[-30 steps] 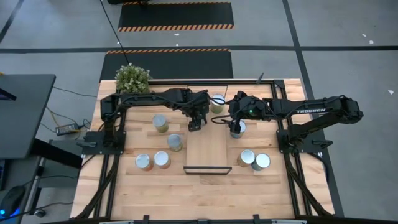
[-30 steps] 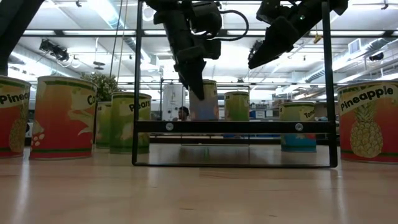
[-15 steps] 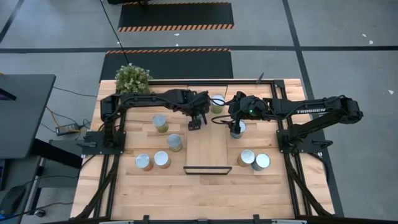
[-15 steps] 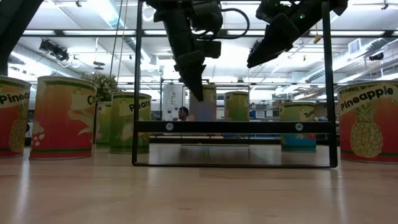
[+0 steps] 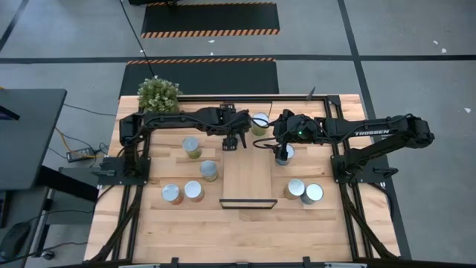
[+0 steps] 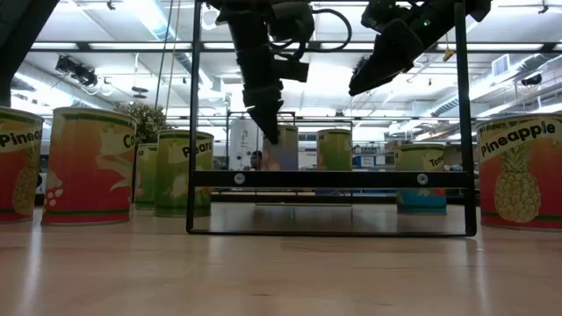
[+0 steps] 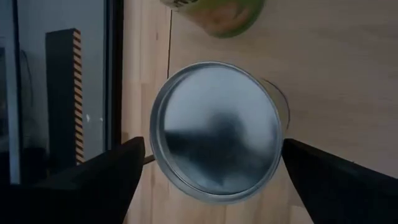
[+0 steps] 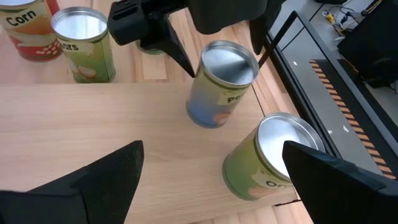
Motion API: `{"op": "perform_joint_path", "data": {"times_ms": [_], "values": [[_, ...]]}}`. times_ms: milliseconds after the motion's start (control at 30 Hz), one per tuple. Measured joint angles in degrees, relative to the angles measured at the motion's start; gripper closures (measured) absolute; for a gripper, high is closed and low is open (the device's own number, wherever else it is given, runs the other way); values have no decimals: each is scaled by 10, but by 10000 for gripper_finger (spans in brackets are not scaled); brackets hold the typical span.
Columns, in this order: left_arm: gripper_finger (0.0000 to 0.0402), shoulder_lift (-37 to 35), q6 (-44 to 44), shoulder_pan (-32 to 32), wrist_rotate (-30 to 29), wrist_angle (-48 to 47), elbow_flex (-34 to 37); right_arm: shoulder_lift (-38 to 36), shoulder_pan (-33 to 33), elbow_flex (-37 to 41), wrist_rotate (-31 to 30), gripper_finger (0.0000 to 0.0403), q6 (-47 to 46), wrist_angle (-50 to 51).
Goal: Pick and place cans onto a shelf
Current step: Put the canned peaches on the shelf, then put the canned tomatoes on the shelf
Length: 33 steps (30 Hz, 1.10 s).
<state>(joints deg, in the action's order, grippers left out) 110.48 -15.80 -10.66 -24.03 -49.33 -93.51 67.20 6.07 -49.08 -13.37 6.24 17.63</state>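
Observation:
My left gripper (image 5: 233, 141) (image 6: 270, 132) hangs open over the far part of the shelf (image 5: 249, 175). Its fingers stand on either side of a bluish can (image 7: 217, 127) (image 8: 217, 87), which stands upright on the board, with a gap on each side. A green can (image 5: 259, 123) (image 8: 267, 155) stands on the board beside it. My right gripper (image 5: 282, 154) (image 8: 212, 149) is open and empty, raised above a can (image 5: 286, 155) that stands on the table just right of the shelf.
Several more cans stand on the table: left of the shelf (image 5: 192, 147) (image 5: 209, 170) (image 5: 172, 194) (image 5: 194, 191), and right of it (image 5: 295, 189) (image 5: 312, 193). A potted plant (image 5: 158, 93) stands at the far left corner. The near half of the board is bare.
My left gripper has drifted a little toward the table's far edge above the shelf, staying open. The bluish can has shifted a little on the board.

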Motion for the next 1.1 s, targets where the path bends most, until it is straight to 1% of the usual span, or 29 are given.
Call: {"op": "perform_joint_path", "data": {"times_ms": [200, 267, 400, 533, 667, 700, 833, 867, 1000, 1100], "values": [[17, 0, -16, 0, -8, 1, 0, 0, 0, 0, 0, 11, 0, 0], [17, 0, -25, 0, -26, 1, 0, 0, 0, 0, 0, 11, 0, -1], [17, 0, -42, 0, -82, 6, 0, 0, 0, 0, 0, 11, 0, -4], [17, 0, -45, 1, -89, 18, 0, 0, 0, 0, 0, 11, 0, -4], [17, 0, -47, 4, -124, 19, 0, 0, 0, 0, 0, 11, 1, -4], [17, 0, -48, 5, -125, 19, 0, 0, 0, 0, 0, 11, 2, -4], [17, -16, -41, 18, -94, -2, 0, 0, 0, 0, 0, 11, 2, -4], [17, -26, -36, 24, -80, -22, 0, 0, 0, 0, 0, 11, 2, -3], [17, -65, 23, 50, -43, -80, 1, 4, -1, 5, -2, 11, 0, 3], [17, -94, 82, 62, 6, -110, 2, 9, -2, 26, -4, 11, -4, 3]]}}
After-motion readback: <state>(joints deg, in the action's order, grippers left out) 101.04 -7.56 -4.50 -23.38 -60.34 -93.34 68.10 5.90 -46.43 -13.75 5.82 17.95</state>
